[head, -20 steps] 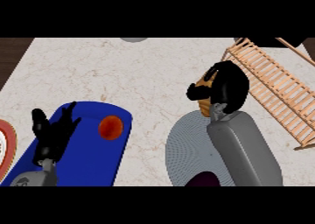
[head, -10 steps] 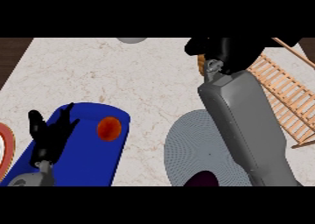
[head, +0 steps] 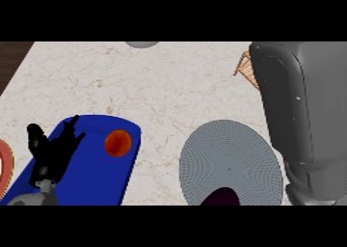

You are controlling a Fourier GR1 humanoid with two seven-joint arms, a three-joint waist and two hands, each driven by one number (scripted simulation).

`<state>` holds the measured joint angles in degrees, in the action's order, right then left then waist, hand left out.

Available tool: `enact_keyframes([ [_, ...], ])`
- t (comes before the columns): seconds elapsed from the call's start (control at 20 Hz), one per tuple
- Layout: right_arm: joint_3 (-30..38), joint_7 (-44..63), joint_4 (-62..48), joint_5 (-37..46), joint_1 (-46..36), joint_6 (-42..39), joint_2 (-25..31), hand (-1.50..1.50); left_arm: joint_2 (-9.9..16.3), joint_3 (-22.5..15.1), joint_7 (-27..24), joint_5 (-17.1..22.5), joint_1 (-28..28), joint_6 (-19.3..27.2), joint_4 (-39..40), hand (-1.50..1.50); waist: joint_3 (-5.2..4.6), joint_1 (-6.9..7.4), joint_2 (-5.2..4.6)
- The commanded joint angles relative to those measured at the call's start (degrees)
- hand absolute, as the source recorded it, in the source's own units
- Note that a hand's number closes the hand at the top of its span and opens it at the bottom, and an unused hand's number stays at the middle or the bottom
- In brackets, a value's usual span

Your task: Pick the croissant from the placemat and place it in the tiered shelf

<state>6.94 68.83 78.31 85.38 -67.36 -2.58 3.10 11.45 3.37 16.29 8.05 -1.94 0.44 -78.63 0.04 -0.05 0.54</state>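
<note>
Grey ribbed round placemat lies at five o'clock beside the right forearm; its hand is unseen. Left hand, fingers straight, rests at eight o'clock over a blue mat.

The right forearm has swung up and toward the worktop's far right corner, now filling the right side of the head view. Its hand, seen a second ago curled round something brown, has passed out of sight (croissant likewise). The forearm now hides most of the wooden shelf.

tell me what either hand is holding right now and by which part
The left hand rests open over the blue mat, holding nothing. The right hand is out of view behind its forearm, so cannot tell.
</note>
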Motion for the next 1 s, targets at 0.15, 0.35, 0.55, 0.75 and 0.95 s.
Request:
enact_keyframes([
  [0.15, 8.93, 5.56, -2.12, 1.46, -8.99, -10.33, 6.09, 1.50, 1.63, 1.29, 2.18, 1.37, 0.03, -1.12, -1.24, 0.00, -0.07, 0.23, -0.23],
  [0.35, 12.52, 0.79, -3.89, -0.34, -9.28, -12.80, 8.71, 1.50, 0.74, 1.11, 3.09, 0.75, -1.78, 0.26, 0.13, 0.00, -0.07, 0.07, -0.39],
  [0.55, 17.35, -5.20, -2.60, -4.48, -4.36, -14.50, 11.86, 1.50, -0.38, 0.77, 1.75, 0.60, -1.44, 0.56, 0.70, 0.00, -0.04, -0.36, -0.40],
  [0.75, 16.77, -7.11, -6.53, -3.69, -3.87, -13.24, 12.25, 1.50, 0.21, 0.57, -1.96, 0.40, 0.10, -2.17, 3.44, 0.00, -0.09, 0.23, -0.62],
  [0.95, 18.35, -11.15, -4.37, -5.91, 1.99, -11.94, 14.66, 1.50, -0.89, 0.17, 0.30, -0.93, -1.25, 0.77, 1.99, 0.00, -0.05, -0.12, -0.52],
])
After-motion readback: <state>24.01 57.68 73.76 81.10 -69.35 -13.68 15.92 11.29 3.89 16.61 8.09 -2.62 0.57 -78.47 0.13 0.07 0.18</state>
